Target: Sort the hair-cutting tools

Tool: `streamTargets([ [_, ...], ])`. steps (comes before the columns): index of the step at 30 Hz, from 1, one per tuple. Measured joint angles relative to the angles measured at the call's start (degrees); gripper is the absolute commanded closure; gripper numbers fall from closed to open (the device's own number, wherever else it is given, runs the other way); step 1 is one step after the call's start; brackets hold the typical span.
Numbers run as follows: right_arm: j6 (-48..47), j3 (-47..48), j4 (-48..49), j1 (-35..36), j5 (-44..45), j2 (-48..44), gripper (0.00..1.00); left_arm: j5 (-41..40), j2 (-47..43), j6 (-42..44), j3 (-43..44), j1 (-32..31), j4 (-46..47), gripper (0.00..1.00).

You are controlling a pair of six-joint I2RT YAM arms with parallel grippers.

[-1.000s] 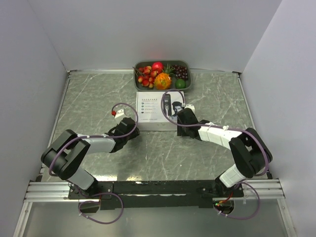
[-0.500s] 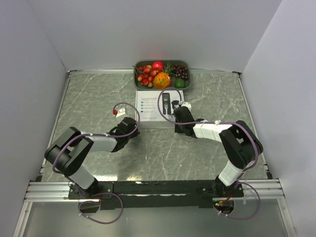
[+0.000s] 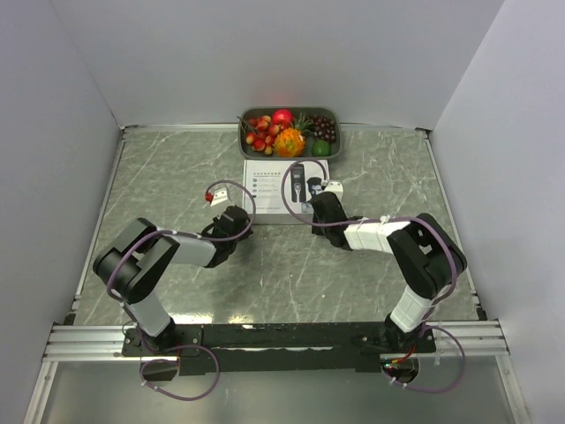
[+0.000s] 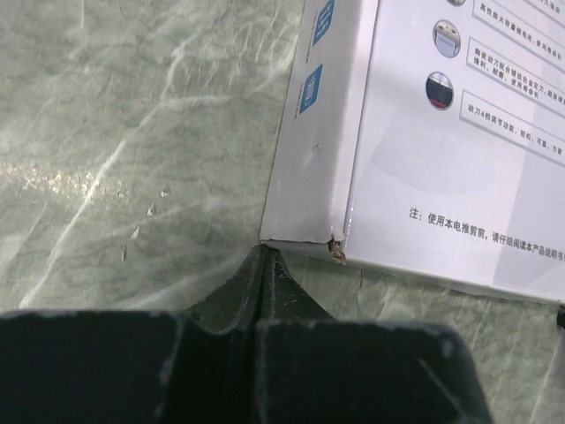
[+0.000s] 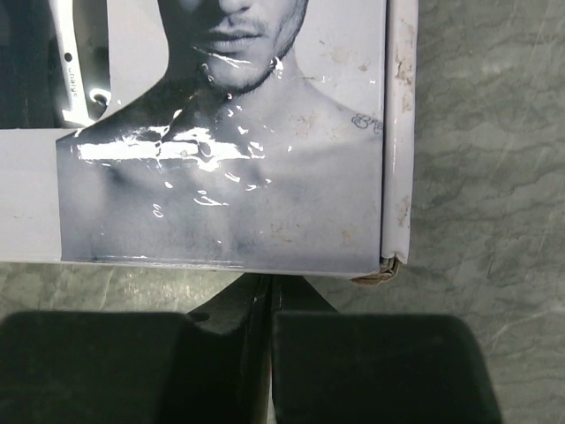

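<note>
Fingers of the left gripper (image 3: 242, 220) are clenched flat against each other with nothing between them. In the left wrist view their tips (image 4: 265, 252) sit right at the near left corner of the white printed cardboard box (image 4: 424, 132); I cannot tell whether they touch it. The right gripper (image 3: 315, 215) is pinched closed and empty too, its tips (image 5: 269, 281) just below the box's near edge, close to the dented near right corner.

The only clipper in view is the printed clipper (image 3: 298, 184) on the lid. It is a slim pale shape whose long axis runs from the near edge towards the far edge; which end is the blade is too small to tell. Where the real tools are, the pictures do not show.

The box (image 3: 269, 190) lies flat on a grey-green marbled table (image 3: 177, 177), just in front of a grey tray of fruit (image 3: 339, 132) at the far edge. Plain pale walls (image 3: 265, 53) close in three sides, and an aluminium rail (image 3: 88, 340) carries the arm bases.
</note>
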Motion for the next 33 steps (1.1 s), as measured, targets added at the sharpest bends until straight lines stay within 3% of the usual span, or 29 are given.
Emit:
streamTargets([
  [12, 0.0, -0.1, 1.1, 0.2, 0.6, 0.4, 1.00, -1.7, 0.9, 1.2, 0.3, -0.2, 1.9, 0.99],
  [13, 0.0, -0.2, 1.0, 0.4, 0.8, 0.2, 0.91, -1.5, 0.3, 1.2, 0.0, -0.1, 1.9, 0.99],
  [16, 0.0, -2.2, 0.5, 1.2, 2.1, -2.6, 0.77, -0.4, -3.7, 1.0, -1.3, 0.0, 1.2, 0.97],
  [20, -0.4, -5.7, -3.1, 2.2, 4.2, -12.2, 0.67, 0.9, -12.2, 0.9, -4.3, -0.1, -0.3, 0.79],
  [25, -1.9, -6.6, -6.7, 2.6, 5.2, -27.8, 0.53, 1.5, -22.6, 0.9, -5.4, -0.1, -6.2, 0.68],
  [26, -2.4, -6.6, -7.6, 2.6, 5.2, -30.7, 0.48, 1.5, -24.7, 1.0, -5.4, -0.2, -7.8, 0.58],
  [28, -3.3, -6.6, -9.9, 2.6, 5.1, -35.4, 0.45, 1.5, -29.3, 1.3, -5.4, -0.2, -10.9, 0.46],
  [31, -4.8, -5.9, -14.5, 2.6, 5.1, -39.6, 0.29, 1.5, -35.8, 1.7, -5.4, -0.2, -14.6, 0.33],
  [32, -5.3, -5.5, -16.3, 2.6, 5.0, -40.5, 0.01, 1.4, -38.3, 2.0, -5.3, -0.2, -16.2, 0.17],
  [33, -5.7, -5.2, -18.0, 2.6, 4.9, -41.3, 0.00, 1.4, -40.3, 2.4, -5.1, -0.2, -17.4, 0.06],
])
